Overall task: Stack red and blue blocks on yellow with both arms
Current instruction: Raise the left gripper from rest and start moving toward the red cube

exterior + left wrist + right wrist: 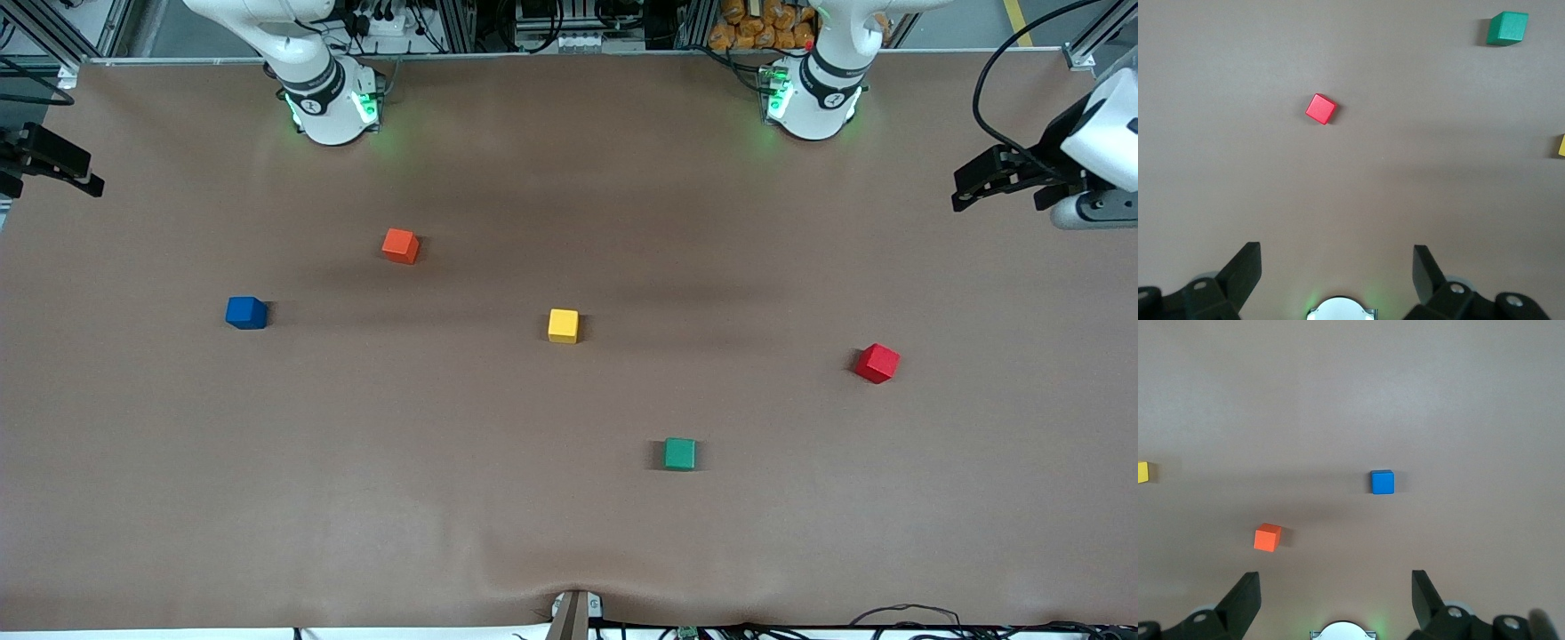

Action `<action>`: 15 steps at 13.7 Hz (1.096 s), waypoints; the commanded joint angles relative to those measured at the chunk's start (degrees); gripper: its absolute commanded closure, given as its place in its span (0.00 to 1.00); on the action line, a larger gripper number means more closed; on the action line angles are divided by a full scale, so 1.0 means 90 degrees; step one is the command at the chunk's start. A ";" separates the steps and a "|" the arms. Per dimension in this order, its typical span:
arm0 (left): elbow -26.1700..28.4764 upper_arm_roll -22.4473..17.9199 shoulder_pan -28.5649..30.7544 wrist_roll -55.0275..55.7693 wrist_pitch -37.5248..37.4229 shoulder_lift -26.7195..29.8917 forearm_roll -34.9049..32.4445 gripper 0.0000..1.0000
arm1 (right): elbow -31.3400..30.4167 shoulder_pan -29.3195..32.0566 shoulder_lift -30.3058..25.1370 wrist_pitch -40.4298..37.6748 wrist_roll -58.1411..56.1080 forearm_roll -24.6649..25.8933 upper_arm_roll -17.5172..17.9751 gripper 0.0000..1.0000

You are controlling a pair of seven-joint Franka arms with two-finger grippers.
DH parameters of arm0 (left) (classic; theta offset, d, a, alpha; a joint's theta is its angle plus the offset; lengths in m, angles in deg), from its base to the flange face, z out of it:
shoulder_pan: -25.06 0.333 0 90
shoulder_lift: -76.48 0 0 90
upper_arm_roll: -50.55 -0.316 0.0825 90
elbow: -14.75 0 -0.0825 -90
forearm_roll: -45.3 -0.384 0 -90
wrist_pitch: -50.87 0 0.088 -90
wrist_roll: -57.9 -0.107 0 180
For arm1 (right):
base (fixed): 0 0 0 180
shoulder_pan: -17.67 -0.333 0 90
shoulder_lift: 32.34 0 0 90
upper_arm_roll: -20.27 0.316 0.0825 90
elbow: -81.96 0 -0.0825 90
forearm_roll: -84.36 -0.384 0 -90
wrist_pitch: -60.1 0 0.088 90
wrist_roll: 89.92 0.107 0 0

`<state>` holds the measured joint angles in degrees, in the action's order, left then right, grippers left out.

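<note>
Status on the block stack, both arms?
Left claw and right claw open, up at the table ends. Red block, blue block, yellow block apart, unstacked. Nothing in the way.

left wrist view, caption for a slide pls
Open left tool above the brown table, red block ahead, green block farther off.

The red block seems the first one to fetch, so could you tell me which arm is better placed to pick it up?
Probably the left: the red block lies at its end of the table, and the open left gripper views it.
</note>
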<state>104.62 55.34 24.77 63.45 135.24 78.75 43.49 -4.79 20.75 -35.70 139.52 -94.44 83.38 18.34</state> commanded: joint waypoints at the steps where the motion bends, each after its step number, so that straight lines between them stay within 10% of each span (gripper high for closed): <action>1: -0.0220 0.0024 -0.0016 -0.0070 -0.0165 -0.0105 -0.0151 0.00 | -0.0058 0.0097 -0.0076 -0.0035 -0.0045 -0.0076 0.0058 0.00; 15: -0.0024 0.0288 0.0042 0.0008 -0.0448 -0.0125 -0.0190 0.00 | -0.0058 0.0087 -0.0076 -0.0035 -0.0045 -0.0076 0.0058 0.00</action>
<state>104.64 57.56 24.82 63.54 132.18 77.69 42.68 -4.80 20.76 -35.70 139.47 -94.44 83.38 18.35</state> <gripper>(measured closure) 0.000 0.000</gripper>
